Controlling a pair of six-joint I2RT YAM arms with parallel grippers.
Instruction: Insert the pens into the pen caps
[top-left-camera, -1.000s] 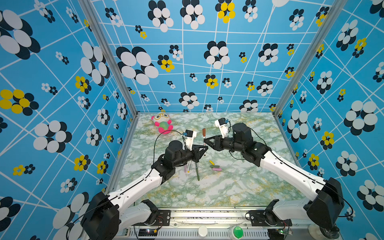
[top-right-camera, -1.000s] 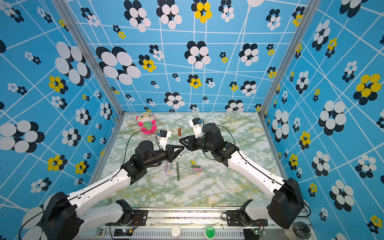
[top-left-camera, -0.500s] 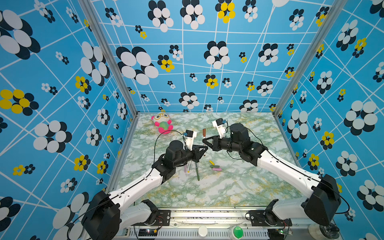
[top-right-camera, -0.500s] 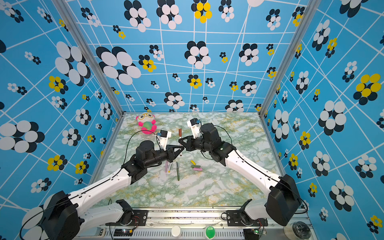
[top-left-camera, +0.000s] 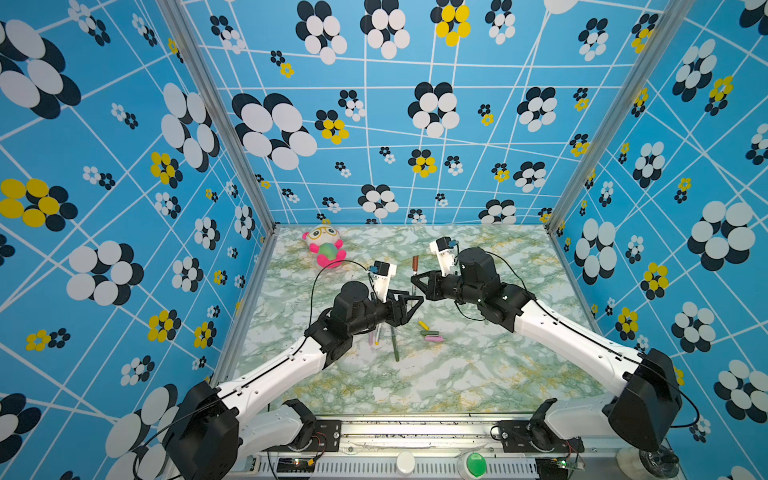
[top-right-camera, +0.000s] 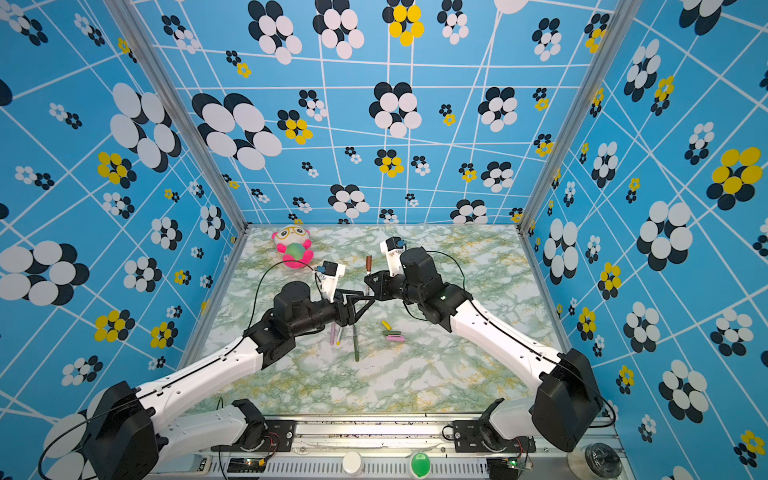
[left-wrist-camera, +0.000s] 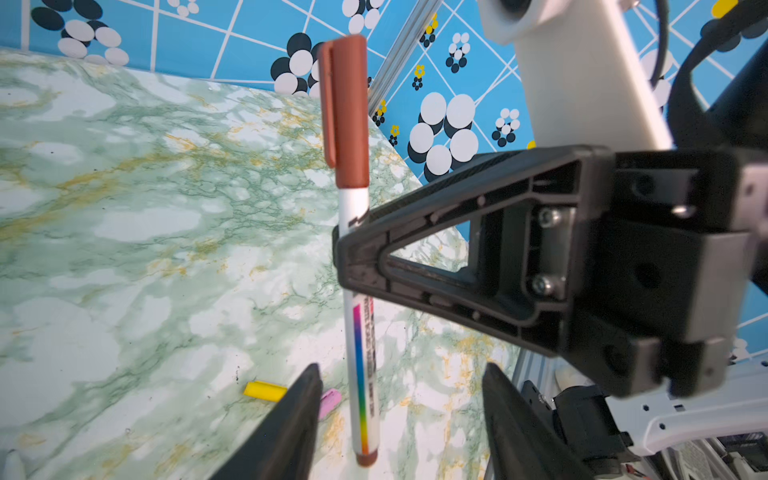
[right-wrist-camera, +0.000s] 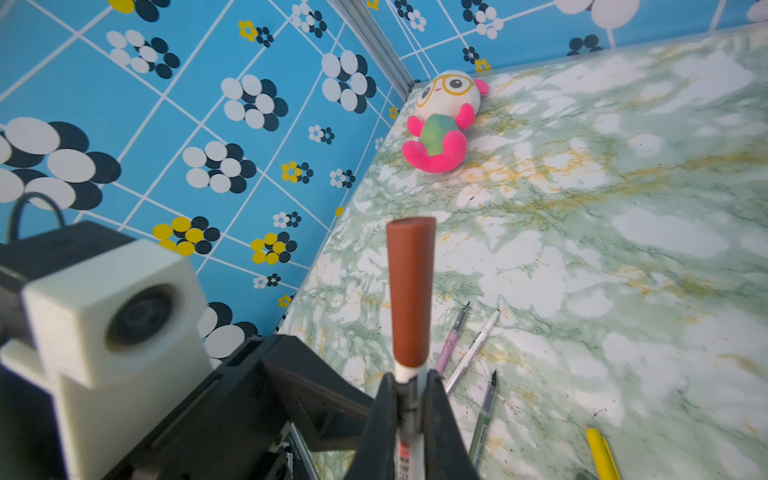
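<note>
A: Right claw (right-wrist-camera: 409, 382)?
B: Pinching white pen (left-wrist-camera: 360, 353), brown cap (left-wrist-camera: 347, 112) already on, up off the table (top-left-camera: 457, 374).
A: Left claw (left-wrist-camera: 401, 368)?
B: Spread, fingers (left-wrist-camera: 299, 415) either side of pen's bottom end, no contact. Yellow cap (top-left-camera: 423, 324) & pink cap (top-left-camera: 433, 339) loose on table nearby.

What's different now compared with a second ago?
The right gripper closed on the brown-capped white pen, and the left gripper opened, letting that pen go. The loose pens, the loose caps and the plush toy lie as before.
</note>
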